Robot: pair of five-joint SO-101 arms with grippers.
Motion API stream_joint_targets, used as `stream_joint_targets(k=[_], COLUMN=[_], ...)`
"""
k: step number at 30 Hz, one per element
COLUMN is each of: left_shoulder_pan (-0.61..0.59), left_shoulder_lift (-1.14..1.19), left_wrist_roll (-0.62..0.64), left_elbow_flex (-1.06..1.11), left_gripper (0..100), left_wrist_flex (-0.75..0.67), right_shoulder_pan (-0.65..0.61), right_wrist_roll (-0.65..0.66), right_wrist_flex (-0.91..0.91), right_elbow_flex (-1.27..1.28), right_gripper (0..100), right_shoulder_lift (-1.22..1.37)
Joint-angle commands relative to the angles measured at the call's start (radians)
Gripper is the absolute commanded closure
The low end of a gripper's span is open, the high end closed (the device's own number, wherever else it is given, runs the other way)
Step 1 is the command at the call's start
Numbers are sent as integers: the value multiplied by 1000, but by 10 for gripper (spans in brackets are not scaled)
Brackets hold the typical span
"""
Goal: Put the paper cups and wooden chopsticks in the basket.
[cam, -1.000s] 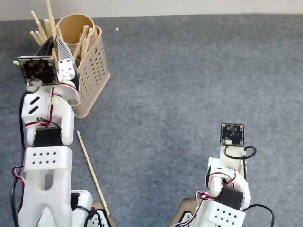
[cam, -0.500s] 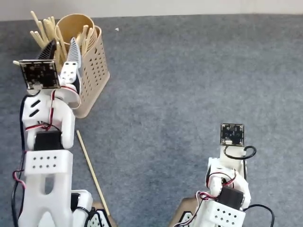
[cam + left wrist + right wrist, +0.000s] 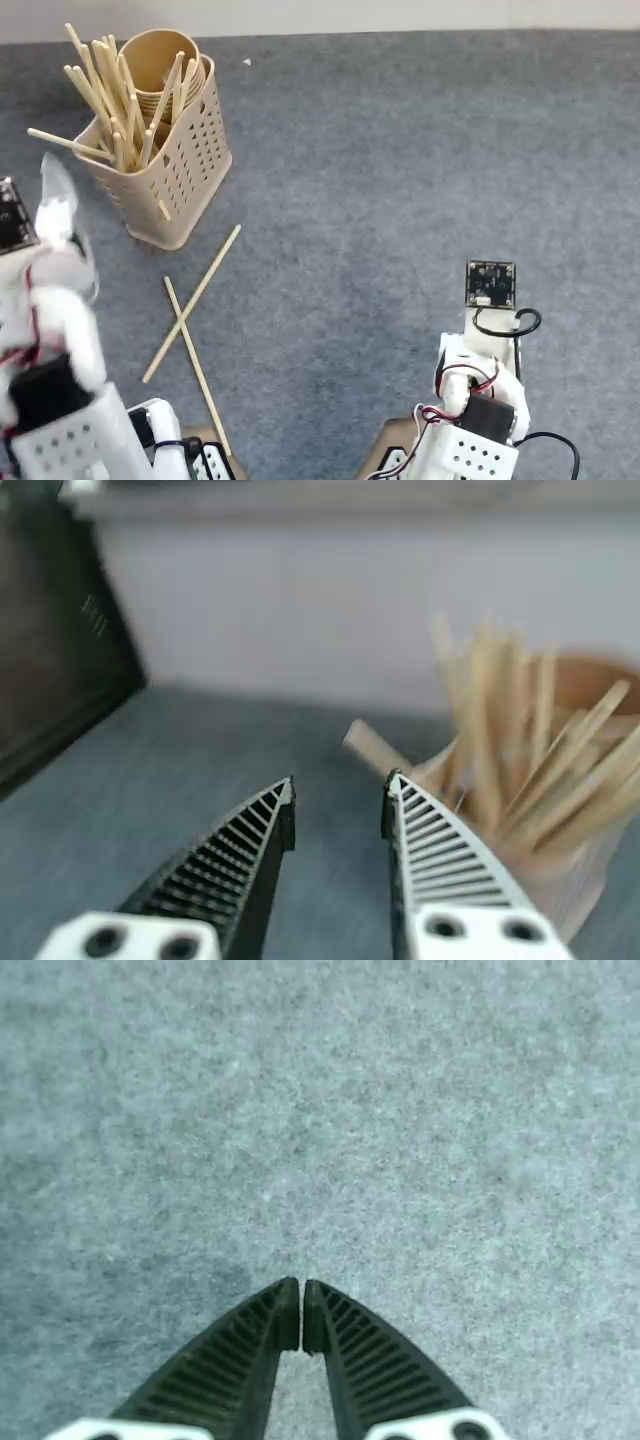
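Grey carpet [image 3: 400, 150] around the basket [image 3: 190, 170], pale wall [image 3: 350, 12] behind

Beige perforated basket [image 3: 190, 160], tan chopsticks [image 3: 210, 276], mottled grey table [image 3: 400, 150].

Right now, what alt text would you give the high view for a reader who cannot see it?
A beige perforated basket at the far left of a grey mat holds paper cups and many wooden chopsticks. Two more chopsticks lie crossed on the mat near it, beside the left arm.

No readable text or numbers — anywhere.
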Motion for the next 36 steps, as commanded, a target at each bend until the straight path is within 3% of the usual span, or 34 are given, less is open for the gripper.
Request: stream_joint_targets(k=[1,3,7,12,15,22,29,36], left_shoulder_pan=[-15,18,120,337,400,403,401,289], left_shoulder_lift=[-44,-25,70,328,513,845,1038,1171], left_wrist_roll=[-272,-364,-387,-382,-338,-304,-299,-305], left_elbow_flex=[-35,-25,-15,-10,-12,-16,-16,-19], left_gripper=[857,912,959,743,746,754,754,758], left_wrist_flex=[379,505,617,687,598,311,198,107], right_shoulder_pan=[-8,-8,-8,-8,-8,-8,-8,-8], right_wrist_roll=[15,15,15,15,15,15,15,15], right_wrist_flex=[-18,-18,-16,-16,-16,-16,-18,-18], right_elbow_flex=[73,73,73,73,73,73,73,73], right_gripper=[971,971,971,971,971,971,971,971], right_shoulder_lift=[-7,-7,-7,-7,-7,-7,-7,-7])
